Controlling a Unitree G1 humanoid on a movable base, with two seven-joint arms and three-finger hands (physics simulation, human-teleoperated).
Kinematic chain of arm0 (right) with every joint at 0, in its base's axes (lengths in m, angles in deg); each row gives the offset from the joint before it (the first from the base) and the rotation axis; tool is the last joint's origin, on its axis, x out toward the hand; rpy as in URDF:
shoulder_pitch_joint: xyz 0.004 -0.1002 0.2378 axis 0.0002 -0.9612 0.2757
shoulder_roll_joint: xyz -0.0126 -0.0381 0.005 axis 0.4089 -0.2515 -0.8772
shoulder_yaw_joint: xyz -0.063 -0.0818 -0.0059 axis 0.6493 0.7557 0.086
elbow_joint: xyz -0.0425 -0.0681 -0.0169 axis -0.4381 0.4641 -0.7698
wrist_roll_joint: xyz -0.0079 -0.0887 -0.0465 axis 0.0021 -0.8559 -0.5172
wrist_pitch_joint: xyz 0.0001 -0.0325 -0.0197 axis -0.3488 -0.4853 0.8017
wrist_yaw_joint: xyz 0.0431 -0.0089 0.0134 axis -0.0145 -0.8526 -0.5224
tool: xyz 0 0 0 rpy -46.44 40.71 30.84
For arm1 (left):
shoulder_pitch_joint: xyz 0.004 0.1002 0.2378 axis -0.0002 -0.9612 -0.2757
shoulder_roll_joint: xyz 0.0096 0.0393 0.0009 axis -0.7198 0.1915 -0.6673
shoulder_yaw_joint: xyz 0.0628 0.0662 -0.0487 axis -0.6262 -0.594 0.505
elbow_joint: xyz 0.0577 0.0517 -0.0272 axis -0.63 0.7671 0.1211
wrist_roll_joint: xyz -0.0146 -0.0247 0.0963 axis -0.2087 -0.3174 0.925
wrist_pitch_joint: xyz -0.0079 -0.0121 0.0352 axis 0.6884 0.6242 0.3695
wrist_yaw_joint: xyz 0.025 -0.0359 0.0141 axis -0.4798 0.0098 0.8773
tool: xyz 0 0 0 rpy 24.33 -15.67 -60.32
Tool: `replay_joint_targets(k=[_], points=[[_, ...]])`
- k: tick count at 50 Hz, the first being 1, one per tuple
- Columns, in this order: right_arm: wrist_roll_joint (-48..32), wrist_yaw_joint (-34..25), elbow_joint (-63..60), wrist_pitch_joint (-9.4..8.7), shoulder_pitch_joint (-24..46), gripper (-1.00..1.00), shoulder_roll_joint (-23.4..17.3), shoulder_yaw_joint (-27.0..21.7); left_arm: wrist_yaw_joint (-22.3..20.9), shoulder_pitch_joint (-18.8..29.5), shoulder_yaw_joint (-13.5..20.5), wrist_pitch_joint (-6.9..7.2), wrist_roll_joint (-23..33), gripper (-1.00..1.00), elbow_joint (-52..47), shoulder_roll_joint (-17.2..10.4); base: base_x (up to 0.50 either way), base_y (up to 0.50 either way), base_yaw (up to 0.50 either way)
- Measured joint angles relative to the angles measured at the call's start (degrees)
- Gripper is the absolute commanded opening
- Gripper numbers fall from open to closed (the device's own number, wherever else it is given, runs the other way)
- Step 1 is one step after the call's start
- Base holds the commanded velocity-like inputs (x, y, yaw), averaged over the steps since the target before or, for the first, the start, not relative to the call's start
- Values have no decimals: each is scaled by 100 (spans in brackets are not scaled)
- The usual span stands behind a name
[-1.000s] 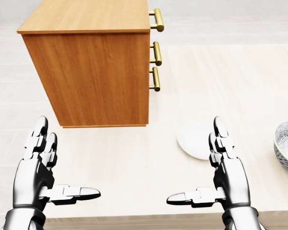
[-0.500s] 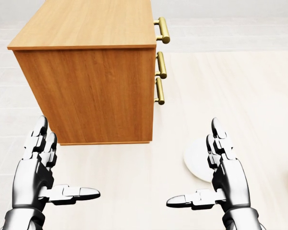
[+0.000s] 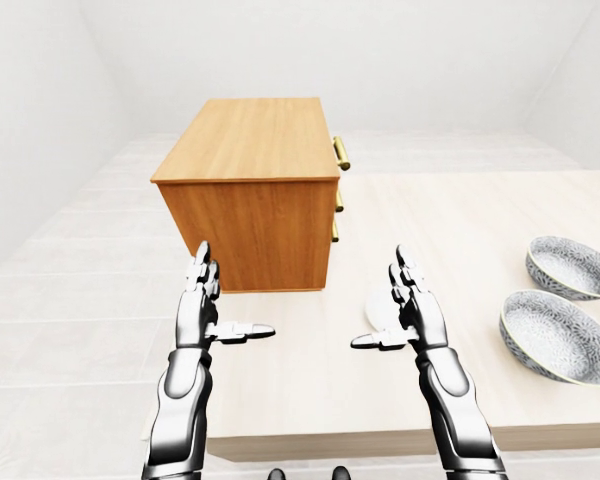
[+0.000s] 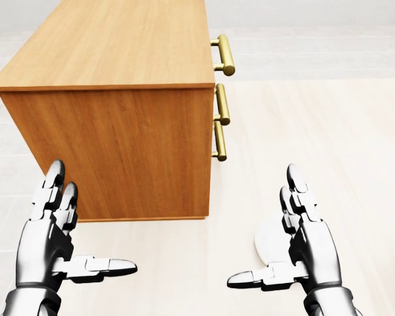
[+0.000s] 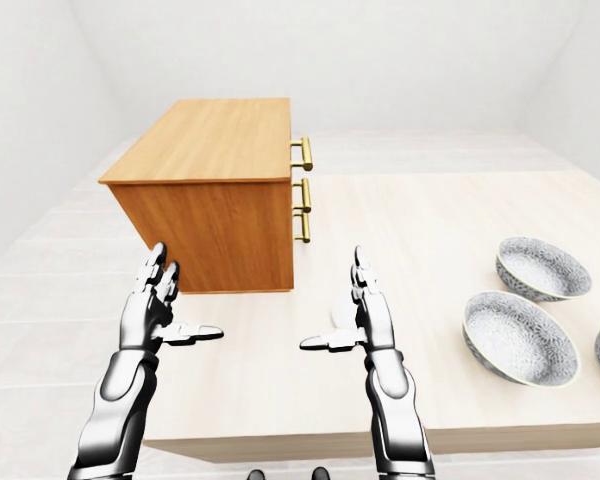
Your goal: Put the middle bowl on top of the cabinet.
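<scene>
Pale bench [image 3: 460, 210] carries the wooden cabinet [image 3: 250, 190] just beyond the left fingers [image 4: 51, 184], which like the right fingers [image 4: 295, 183] are spread wide and hold nothing, with a white plate [image 4: 268, 240] just beside the right fingers and the middle bowl [image 5: 520, 338] well to their right.

cabinet [image 5: 210, 190] left on table [image 5: 420, 215], bowls [image 5: 520, 338] right, plate [image 4: 270, 247] between
</scene>
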Motion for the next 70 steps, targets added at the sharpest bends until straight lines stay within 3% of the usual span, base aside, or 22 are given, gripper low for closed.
replay_joint_targets(k=[54, 70], points=[[-73, -23, -104, 155, -105, 100, 8, 21, -139, -231, 18, 104, -87, 100, -408, 27, 4, 0, 0], [-162, 57, -163, 221, -158, 100, -6, -31, -169, -230, 42, 36, -103, 100, -394, 17, 0, 0, 0]])
